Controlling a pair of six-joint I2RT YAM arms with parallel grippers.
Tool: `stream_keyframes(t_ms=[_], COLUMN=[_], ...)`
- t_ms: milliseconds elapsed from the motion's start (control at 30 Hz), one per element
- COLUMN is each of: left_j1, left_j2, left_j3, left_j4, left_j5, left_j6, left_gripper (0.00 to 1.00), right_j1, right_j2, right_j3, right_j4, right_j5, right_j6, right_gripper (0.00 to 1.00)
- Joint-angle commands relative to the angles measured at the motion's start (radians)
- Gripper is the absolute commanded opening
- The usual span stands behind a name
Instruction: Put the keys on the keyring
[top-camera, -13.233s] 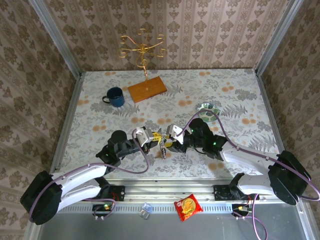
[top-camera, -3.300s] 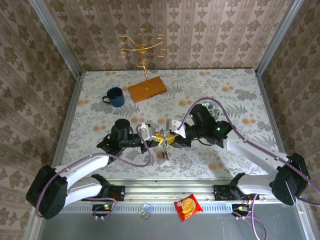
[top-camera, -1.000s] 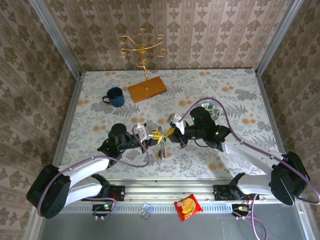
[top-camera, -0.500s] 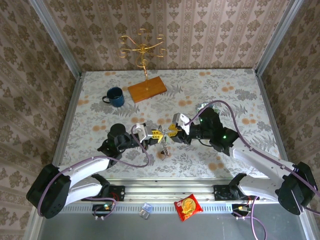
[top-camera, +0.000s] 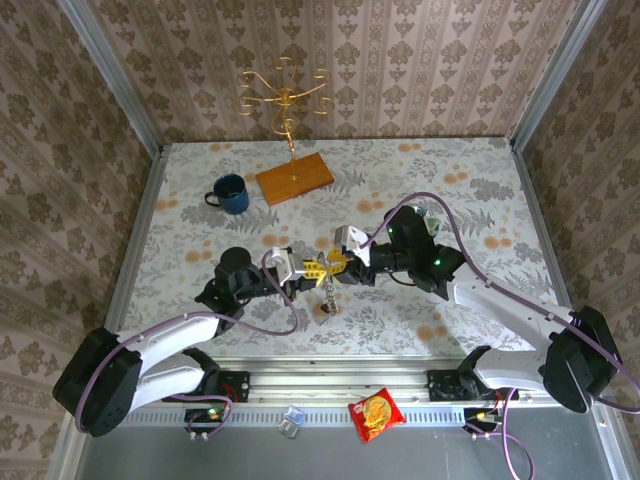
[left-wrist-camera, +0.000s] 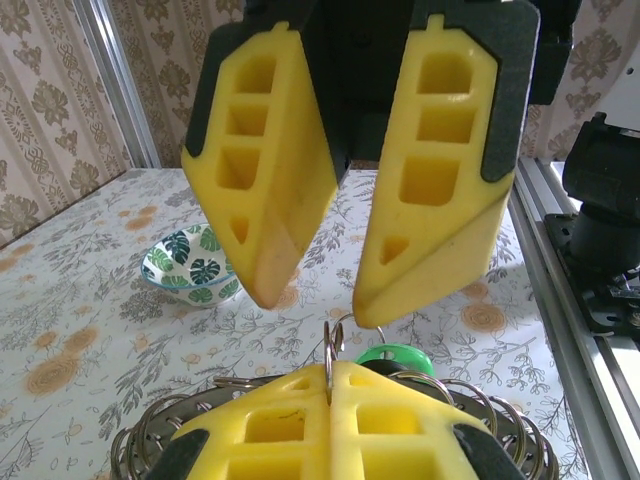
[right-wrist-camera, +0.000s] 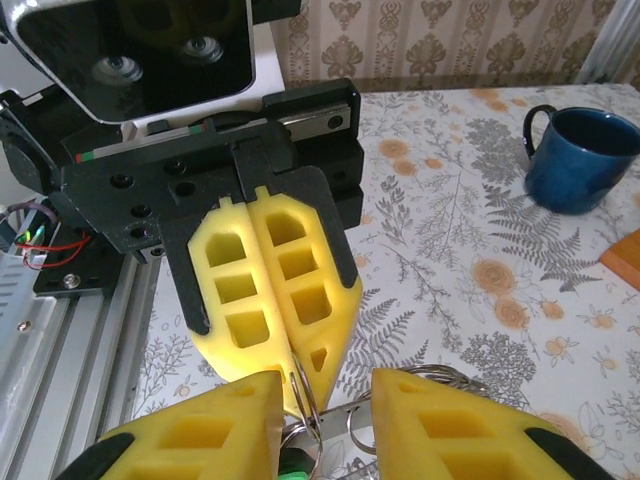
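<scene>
My left gripper (left-wrist-camera: 331, 368) is shut on the keyring (left-wrist-camera: 333, 345), a thin wire loop standing up between its yellow pads. The green key head (left-wrist-camera: 390, 355) sits just behind the loop, against a wide grey ring (left-wrist-camera: 140, 435) that carries several small wire rings. My right gripper (right-wrist-camera: 325, 420) is open, its fingertips on either side of the keyring (right-wrist-camera: 310, 395) without touching it; a sliver of the green key (right-wrist-camera: 293, 470) shows below. In the top view the two grippers (top-camera: 305, 270) (top-camera: 337, 264) meet tip to tip above the table, with the bunch of keys (top-camera: 328, 297) dangling beneath.
A blue mug (top-camera: 231, 193) and a wooden base (top-camera: 294, 177) with a gold stand are at the back left. A leaf-patterned bowl (left-wrist-camera: 190, 265) lies behind the right arm. A snack bag (top-camera: 375, 414) lies on the near rail.
The right gripper has closed a little but is still open. Its arm swung out to the right and came back toward the left gripper. The left gripper kept its hold and barely moved.
</scene>
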Motion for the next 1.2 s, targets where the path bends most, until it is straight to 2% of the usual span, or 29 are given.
stream_keyframes(t_ms=[0, 100, 233, 433, 467, 633, 733, 867, 1067, 1167], left_j1=[-0.004, -0.004, -0.004, -0.003, -0.004, -0.004, -0.004, -0.004, -0.004, -0.003], left_j2=[0.004, 0.006, 0.007, 0.008, 0.005, -0.026, -0.051, -0.061, -0.05, -0.043], left_j3=[0.004, 0.007, 0.007, 0.008, 0.01, 0.028, 0.062, 0.094, 0.116, 0.129], left_j4=[0.068, 0.071, 0.077, 0.078, 0.069, -0.056, -0.202, -0.337, -0.345, -0.344], left_j5=[0.029, 0.035, 0.041, 0.047, 0.041, 0.0, -0.004, -0.003, 0.009, 0.02], left_j6=[-0.018, -0.022, -0.027, -0.029, -0.028, 0.017, 0.07, 0.126, 0.128, 0.131], left_gripper=[0.0, 0.0, 0.0, 0.0, 0.02, 0.26, 0.28, 0.25, 0.24, 0.18], right_j1=[-0.003, -0.003, -0.003, -0.003, -0.003, -0.003, -0.001, 0.012, 0.051, 0.063], right_j2=[0.022, 0.036, 0.05, 0.068, 0.068, 0.063, 0.073, 0.093, 0.13, 0.141], right_j3=[0.031, 0.034, 0.042, 0.077, 0.084, 0.125, 0.162, 0.211, 0.285, 0.307], right_j4=[-0.04, -0.046, -0.049, -0.102, -0.117, -0.218, -0.292, -0.385, -0.497, -0.511], right_j5=[-0.042, -0.035, -0.035, -0.059, -0.061, -0.041, -0.026, -0.001, 0.072, 0.078], right_j6=[-0.032, -0.047, -0.06, -0.1, -0.111, -0.172, -0.215, -0.261, -0.331, -0.339], right_gripper=[0.29, 0.28, 0.21, 0.0, 0.0, 0.0, 0.0, 0.0, 0.0, 0.0])
